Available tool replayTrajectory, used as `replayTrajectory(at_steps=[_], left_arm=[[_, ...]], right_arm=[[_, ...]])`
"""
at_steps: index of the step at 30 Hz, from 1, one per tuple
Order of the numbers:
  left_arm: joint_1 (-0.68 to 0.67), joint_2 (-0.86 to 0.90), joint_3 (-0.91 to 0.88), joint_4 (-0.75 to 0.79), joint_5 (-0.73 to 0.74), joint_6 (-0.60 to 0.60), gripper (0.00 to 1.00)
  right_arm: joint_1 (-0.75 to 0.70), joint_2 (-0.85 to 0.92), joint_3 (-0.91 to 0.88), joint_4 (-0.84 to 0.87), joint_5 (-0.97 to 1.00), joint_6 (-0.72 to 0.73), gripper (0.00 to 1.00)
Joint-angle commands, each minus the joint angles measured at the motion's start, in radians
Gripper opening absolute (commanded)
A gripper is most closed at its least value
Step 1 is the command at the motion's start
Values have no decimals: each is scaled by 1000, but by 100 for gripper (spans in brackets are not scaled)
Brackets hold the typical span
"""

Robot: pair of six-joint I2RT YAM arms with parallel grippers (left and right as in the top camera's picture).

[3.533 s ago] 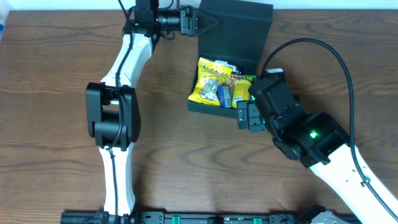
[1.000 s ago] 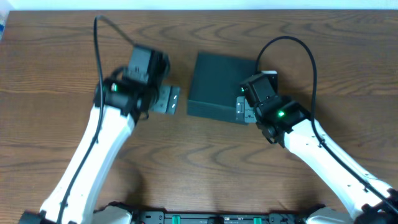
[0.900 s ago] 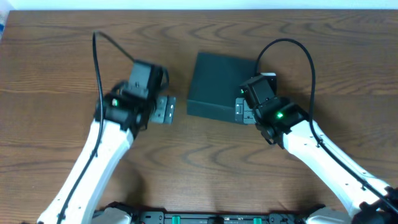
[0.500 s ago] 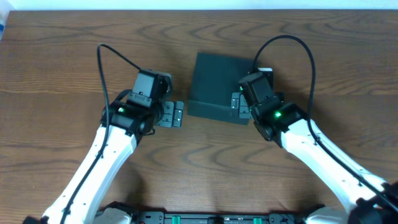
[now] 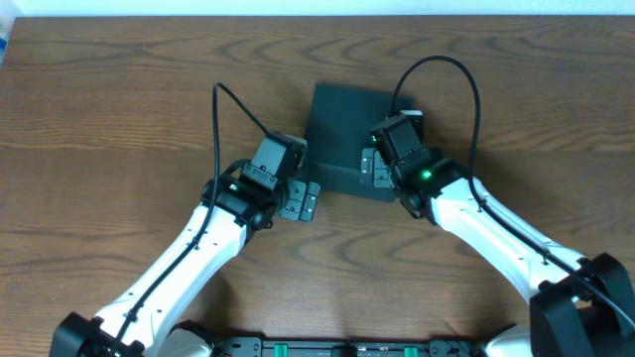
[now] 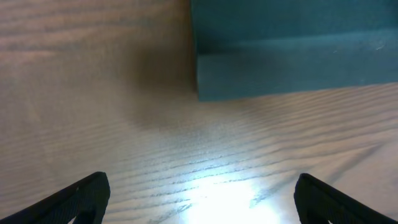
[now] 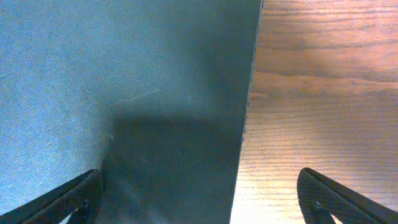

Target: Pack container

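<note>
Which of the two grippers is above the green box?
The right gripper: it is over the closed box, near one edge. The left gripper is over the bare table beside the box.

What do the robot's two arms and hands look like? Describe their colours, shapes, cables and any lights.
The left arm and right arm are built from smooth white links joined by chunky black housings. Each trails a thin black cable that loops above its wrist. A green light glows on the right wrist block. The left hand and right hand have grey faces and dark fingers.
</note>
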Motion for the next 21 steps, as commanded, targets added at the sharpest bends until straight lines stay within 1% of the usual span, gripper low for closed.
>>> replayTrajectory(at_steps=[1,11,21], left_arm=[[-3,4,-47,32,-25,-21,96],[-3,40,-146,216,-22,-35,96],[-3,212,-147,352,-20,-52,96]], right_arm=[[-5,13,0,-3,-3,11,99],[-5,13,0,-6,-3,11,99],[-5,13,0,-9,-2,11,99]])
